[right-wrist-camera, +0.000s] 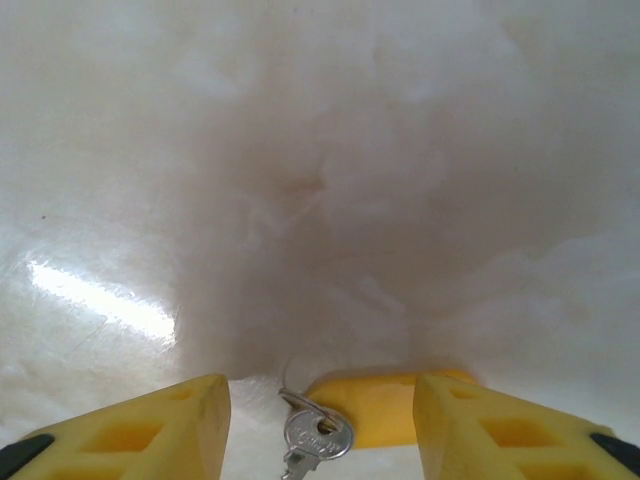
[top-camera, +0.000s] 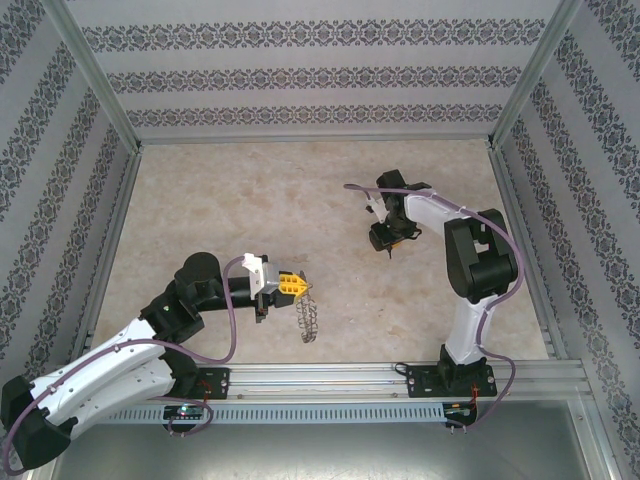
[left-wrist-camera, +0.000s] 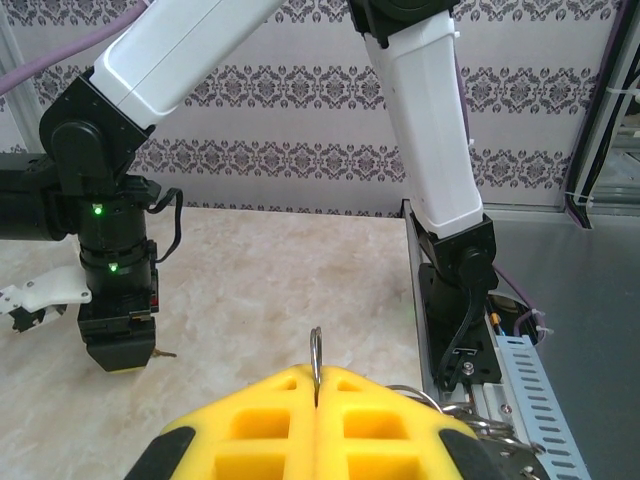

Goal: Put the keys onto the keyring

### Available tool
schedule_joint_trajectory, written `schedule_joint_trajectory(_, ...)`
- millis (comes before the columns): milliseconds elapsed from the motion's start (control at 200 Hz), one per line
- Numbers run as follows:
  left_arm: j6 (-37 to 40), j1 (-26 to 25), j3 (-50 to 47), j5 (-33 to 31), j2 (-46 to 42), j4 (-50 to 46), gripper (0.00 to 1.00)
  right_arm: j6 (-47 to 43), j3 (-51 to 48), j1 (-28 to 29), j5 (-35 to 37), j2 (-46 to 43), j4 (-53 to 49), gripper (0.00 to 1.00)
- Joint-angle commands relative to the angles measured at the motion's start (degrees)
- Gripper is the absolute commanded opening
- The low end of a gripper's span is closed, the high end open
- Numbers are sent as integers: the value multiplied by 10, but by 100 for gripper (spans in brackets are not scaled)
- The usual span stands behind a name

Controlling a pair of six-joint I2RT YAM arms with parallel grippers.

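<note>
My left gripper (top-camera: 298, 287) is shut on the keyring (top-camera: 308, 318), which hangs below it just above the table. In the left wrist view the yellow fingers (left-wrist-camera: 250, 420) pinch the grey ring's edge (left-wrist-camera: 316, 352), and its wire loops (left-wrist-camera: 480, 420) splay to the right. My right gripper (top-camera: 386, 245) points down at the table right of centre. In the right wrist view its jaws stand open around a small silver key (right-wrist-camera: 320, 440) on a thin wire loop, with a yellow tag (right-wrist-camera: 375, 408) behind it. The fingers (right-wrist-camera: 150, 430) do not touch the key.
The marble-look table (top-camera: 250, 200) is walled in by patterned panels and aluminium posts. A metal rail (top-camera: 400, 378) with both arm bases runs along the near edge. The right arm's white link (left-wrist-camera: 430, 130) rises well to the right of the held ring.
</note>
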Motion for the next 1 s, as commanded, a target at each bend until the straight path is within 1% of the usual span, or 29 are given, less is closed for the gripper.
schedule_joint_trajectory(0, -8, 5, -4, 12, -16, 46, 0, -15, 19, -4, 15, 8, -20, 49)
schedule_joint_trajectory(180, -8, 5, -4, 12, -18, 46, 0, -19, 19, -2, 12, 10, -28, 46)
schedule_joint_trajectory(445, -12, 5, -6, 16, -22, 52, 0, -21, 11, -1, 8, 12, -25, 45)
schedule_joint_trajectory(654, -19, 5, -15, 18, -44, 61, 0, -22, 24, -1, 7, 22, -27, 39)
schedule_joint_trajectory(844, -16, 5, -14, 18, -44, 60, 0, -24, 26, -1, 6, 24, -32, 37)
schedule_joint_trajectory(994, -16, 5, -13, 19, -42, 61, 0, -25, 24, 0, 5, 24, -33, 33)
